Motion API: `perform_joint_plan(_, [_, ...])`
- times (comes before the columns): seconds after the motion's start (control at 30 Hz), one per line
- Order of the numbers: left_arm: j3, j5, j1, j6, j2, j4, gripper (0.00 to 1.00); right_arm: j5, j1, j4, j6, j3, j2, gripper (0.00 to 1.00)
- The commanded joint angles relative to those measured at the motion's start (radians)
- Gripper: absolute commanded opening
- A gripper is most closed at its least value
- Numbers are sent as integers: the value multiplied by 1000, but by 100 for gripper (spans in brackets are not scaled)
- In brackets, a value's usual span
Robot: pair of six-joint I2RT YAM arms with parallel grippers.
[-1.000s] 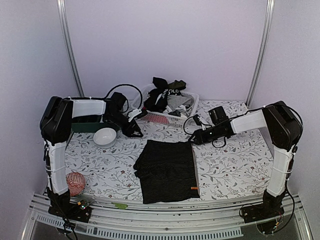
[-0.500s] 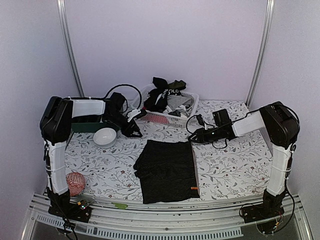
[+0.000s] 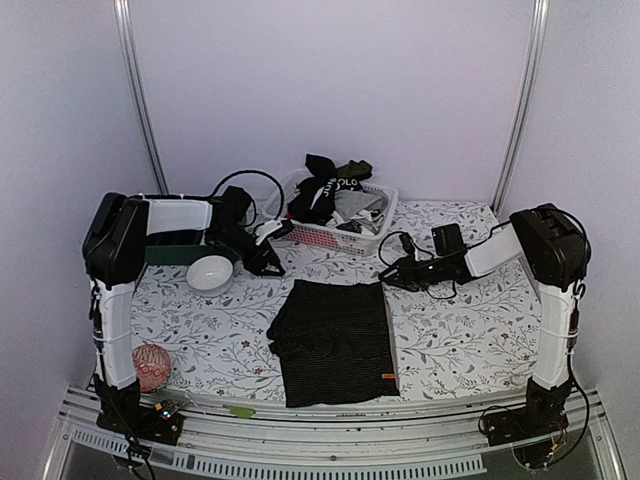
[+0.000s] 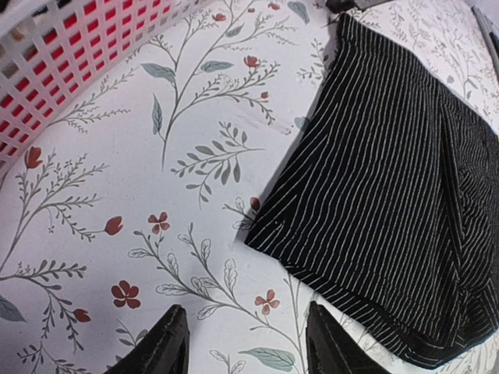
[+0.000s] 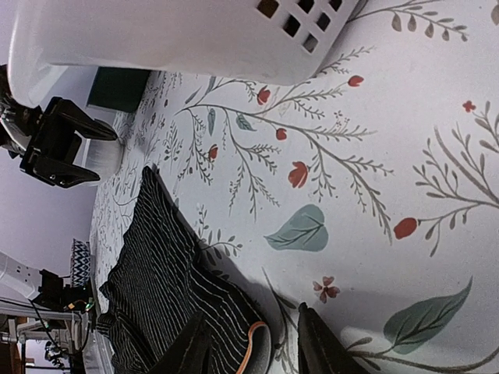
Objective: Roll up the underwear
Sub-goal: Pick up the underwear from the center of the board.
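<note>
The black pinstriped underwear (image 3: 335,340) lies flat in the middle of the surface (image 3: 470,330). Its near edge is close to the near rim and its left side is bunched into a fold. None of it is rolled yet.

The right fingers (image 5: 320,351) stand parted at its far right corner, low over the cloth. An orange-trimmed edge of that corner lies between them, with a strip of bare surface showing beside it, so they grasp nothing. The likeliest fault here is a shallow bite. If they close on the edge alone, the corner may slip out as soon as the roll starts. Or only the top layer may lift, and the layers come apart. Closing too low could scrape the surface instead of catching cloth.

The left fingers (image 4: 164,351) are released as well. They hover left of the far left corner, apart from the cloth. From this stance the two far corners would probably be taken unevenly. A roll begun at one corner would come out skewed, more cone than tube, and the bunched left side would make it lumpy.

Farther out, the white basket (image 3: 330,238) of other garments stands just beyond the cloth's far edge. A white bowl (image 3: 210,272) sits near the left arm. A wide swing could knock either one.
</note>
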Motion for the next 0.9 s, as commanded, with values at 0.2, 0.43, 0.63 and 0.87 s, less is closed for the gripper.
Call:
perform_joint_plan(0.2, [61,24,13,5,52,-46,51,-113,3,-11,26,61,86,30])
perform_joint_plan(0.43, [94,31,13,-7,80,-54,51,-170,4,-17,33,53,100,23])
perform_joint_plan(0.63, [165,69,14,-44,134,-98,49,-166,4,5,46,56,90,2])
perform_joint_plan(0.87, [216,152,12,-152,186,-78,44,-160,5,37,82,71,82,0])
